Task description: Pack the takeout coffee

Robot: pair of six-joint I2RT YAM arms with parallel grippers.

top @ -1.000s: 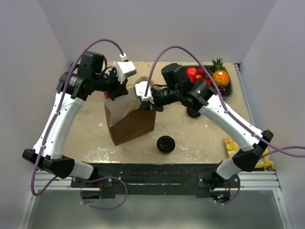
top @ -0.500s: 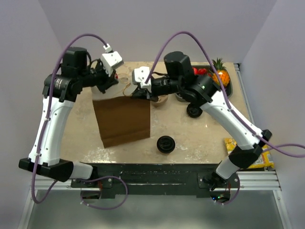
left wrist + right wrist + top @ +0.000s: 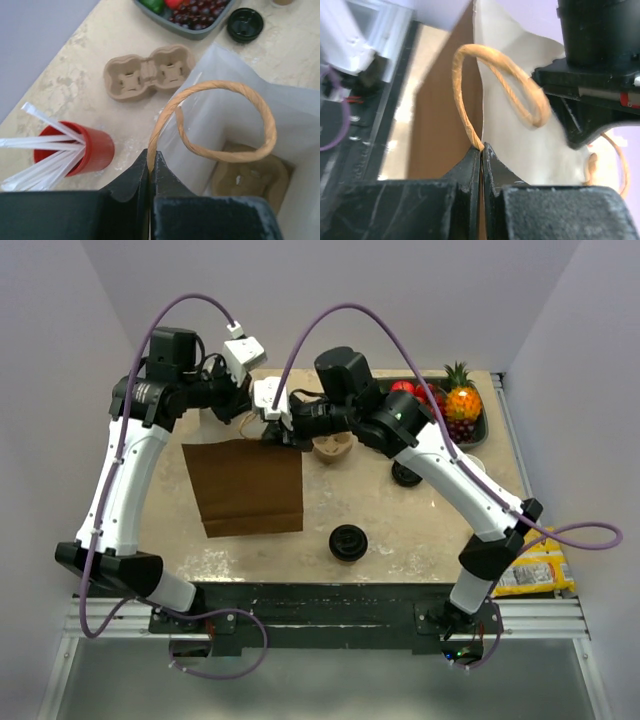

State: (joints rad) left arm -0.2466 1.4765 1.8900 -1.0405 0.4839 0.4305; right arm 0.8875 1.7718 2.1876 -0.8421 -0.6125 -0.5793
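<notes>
The takeout coffee (image 3: 348,541), a black-lidded cup, stands on the table near the front, apart from both grippers. A brown paper bag (image 3: 250,485) stands to its left, mouth toward the back. My left gripper (image 3: 243,412) is shut on one twisted paper handle (image 3: 220,87) of the bag (image 3: 225,115); its jaws (image 3: 150,155) pinch the handle's end. My right gripper (image 3: 272,432) is shut on the other handle (image 3: 460,90), pinched between its fingertips (image 3: 482,149). The handles are pulled apart and the white inside shows. A tan pulp piece (image 3: 250,177) lies at the bag's bottom.
A pulp cup carrier (image 3: 332,445) lies right of the bag mouth, also in the left wrist view (image 3: 147,75). A loose black lid (image 3: 405,473) sits by the fruit tray (image 3: 470,425). A red cup of straws (image 3: 75,150) stands near the bag. A yellow packet (image 3: 530,575) lies front right.
Both grippers have moved left and back with the bag handles. The bag has shifted left and squared up, and less of its white inside shows from above. The coffee has not moved.
</notes>
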